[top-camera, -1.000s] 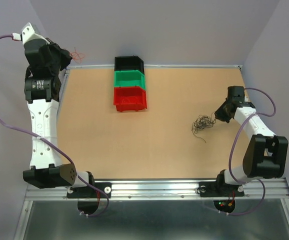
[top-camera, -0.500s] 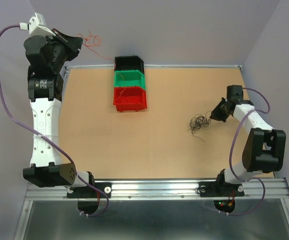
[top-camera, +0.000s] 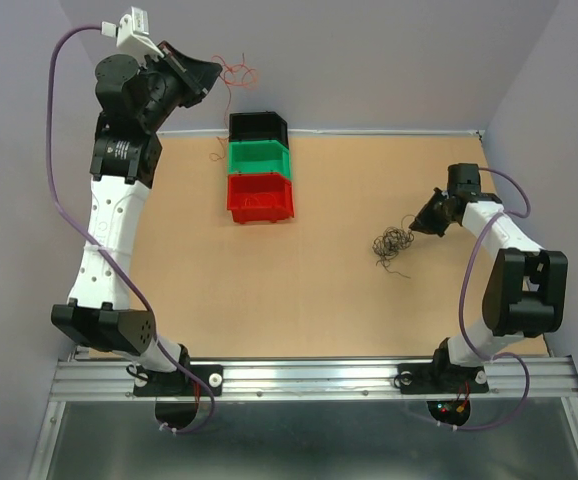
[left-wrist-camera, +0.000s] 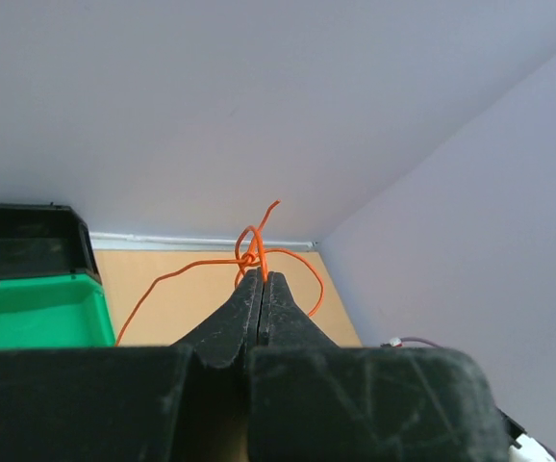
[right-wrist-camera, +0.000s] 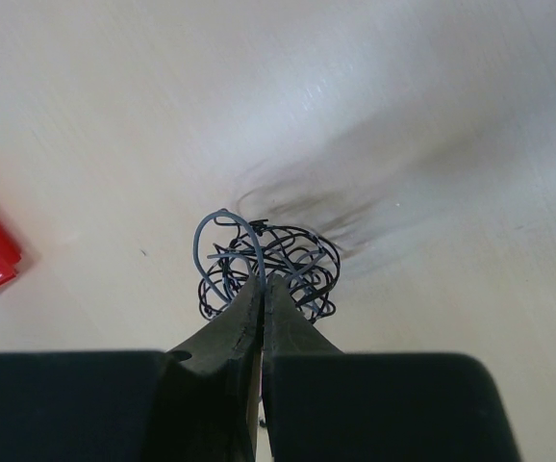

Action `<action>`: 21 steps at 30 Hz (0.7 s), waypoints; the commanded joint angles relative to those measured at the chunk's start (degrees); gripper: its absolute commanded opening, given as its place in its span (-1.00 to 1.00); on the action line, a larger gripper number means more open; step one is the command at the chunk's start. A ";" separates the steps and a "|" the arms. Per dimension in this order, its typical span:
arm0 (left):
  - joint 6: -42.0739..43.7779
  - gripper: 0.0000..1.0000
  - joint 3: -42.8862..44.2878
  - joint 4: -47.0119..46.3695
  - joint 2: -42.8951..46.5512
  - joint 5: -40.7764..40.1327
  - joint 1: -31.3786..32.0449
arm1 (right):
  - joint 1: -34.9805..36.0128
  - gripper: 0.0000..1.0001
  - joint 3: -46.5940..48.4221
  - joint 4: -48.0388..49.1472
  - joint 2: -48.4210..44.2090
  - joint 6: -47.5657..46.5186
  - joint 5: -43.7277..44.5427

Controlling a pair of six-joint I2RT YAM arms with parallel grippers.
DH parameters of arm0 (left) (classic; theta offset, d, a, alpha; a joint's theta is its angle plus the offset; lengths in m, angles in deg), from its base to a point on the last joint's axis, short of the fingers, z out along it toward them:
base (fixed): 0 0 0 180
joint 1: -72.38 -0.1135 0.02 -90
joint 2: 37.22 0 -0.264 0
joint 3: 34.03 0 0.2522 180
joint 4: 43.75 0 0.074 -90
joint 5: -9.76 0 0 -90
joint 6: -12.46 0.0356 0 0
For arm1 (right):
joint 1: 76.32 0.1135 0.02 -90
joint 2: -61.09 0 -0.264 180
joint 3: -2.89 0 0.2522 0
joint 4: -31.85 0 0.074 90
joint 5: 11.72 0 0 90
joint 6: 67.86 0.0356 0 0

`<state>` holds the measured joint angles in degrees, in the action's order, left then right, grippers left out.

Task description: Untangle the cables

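Observation:
My left gripper (top-camera: 212,72) is raised high over the table's far left corner, shut on a thin orange-red wire (top-camera: 235,72) that dangles down toward the table. In the left wrist view the wire (left-wrist-camera: 259,252) loops and knots just past my closed fingertips (left-wrist-camera: 261,279). My right gripper (top-camera: 416,222) is low at the right side, shut on a dark curly clump of wires (top-camera: 393,243) that rests on the table. In the right wrist view the black clump (right-wrist-camera: 278,262) sits right at my closed gripper (right-wrist-camera: 262,286).
Three plastic bins stand in a column at the far middle: black (top-camera: 258,127), green (top-camera: 259,157), red (top-camera: 260,198). The green bin (left-wrist-camera: 28,313) also shows in the left wrist view. Purple walls surround the table.
My left gripper has swung right and up with the orange-red wire, toward the bins. My right gripper has shifted slightly left with the dark clump.

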<state>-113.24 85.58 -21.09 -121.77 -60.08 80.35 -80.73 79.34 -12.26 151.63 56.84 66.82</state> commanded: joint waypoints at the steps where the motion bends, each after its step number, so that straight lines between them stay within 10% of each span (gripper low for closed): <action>1: -0.95 -1.00 6.47 -4.69 -0.26 1.37 0.82 | 0.71 -0.99 3.31 1.96 -0.10 -1.04 -1.10; 21: -3.49 -1.00 8.60 -7.94 -3.60 4.18 2.49 | 0.98 -0.99 2.34 2.93 -1.07 -1.21 -2.33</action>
<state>-116.06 93.45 -24.67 -126.08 -57.50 82.71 -80.31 79.34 -11.41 151.63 56.42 65.61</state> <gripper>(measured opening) 0.026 0.031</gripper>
